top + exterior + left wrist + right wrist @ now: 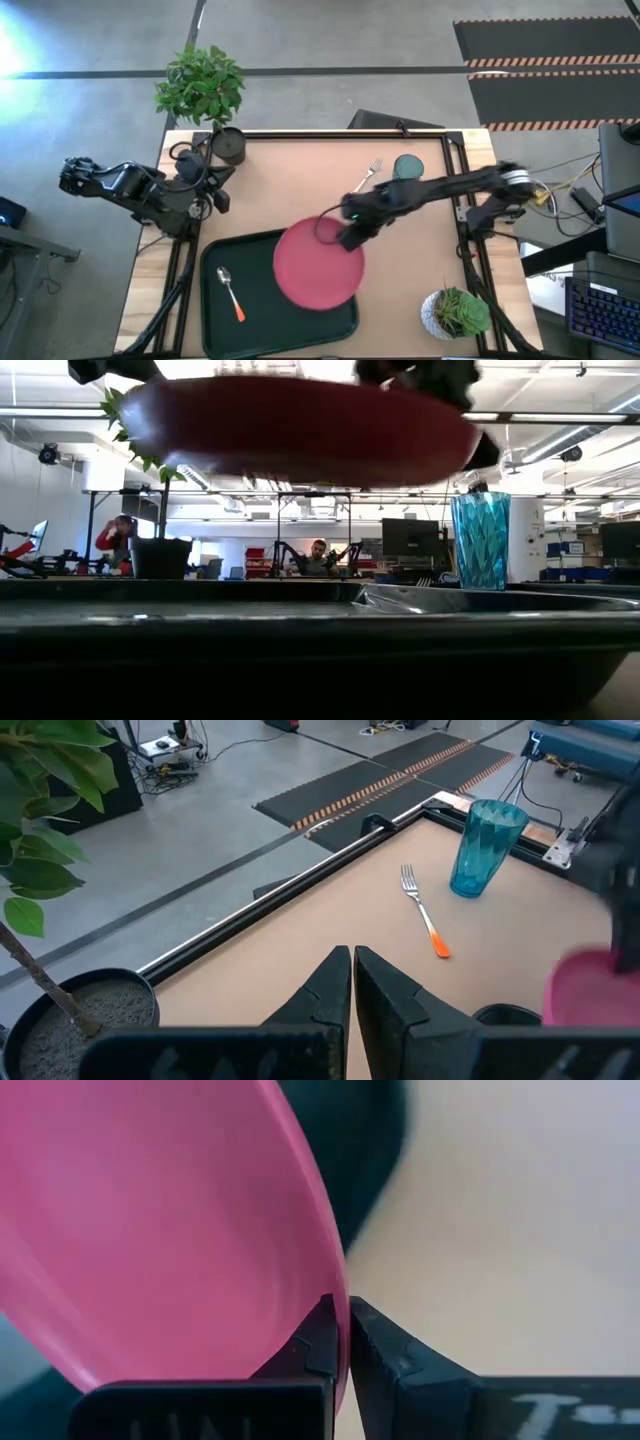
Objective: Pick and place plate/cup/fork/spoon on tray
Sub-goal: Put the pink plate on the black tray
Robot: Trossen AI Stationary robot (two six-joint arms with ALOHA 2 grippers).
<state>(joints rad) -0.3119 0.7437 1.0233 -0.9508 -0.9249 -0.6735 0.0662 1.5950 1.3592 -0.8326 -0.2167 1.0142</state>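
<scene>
While right pincer (347, 238) clamps plate (318, 265) above tray (215, 330), left pincer (352, 982) clenched; people in lab behind

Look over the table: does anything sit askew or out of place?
Only the plate: pinched at its rim by the right gripper, it hangs above the tray, overlapping its right edge. Nothing is spilled or damaged.

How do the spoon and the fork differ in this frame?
The spoon lies inside the tray, near its left end; the fork lies on the bare table, beside the cup. The spoon's metal end is a rounded bowl; the fork's ends in tines. Both have orange handles, and no end effector touches either.
</scene>
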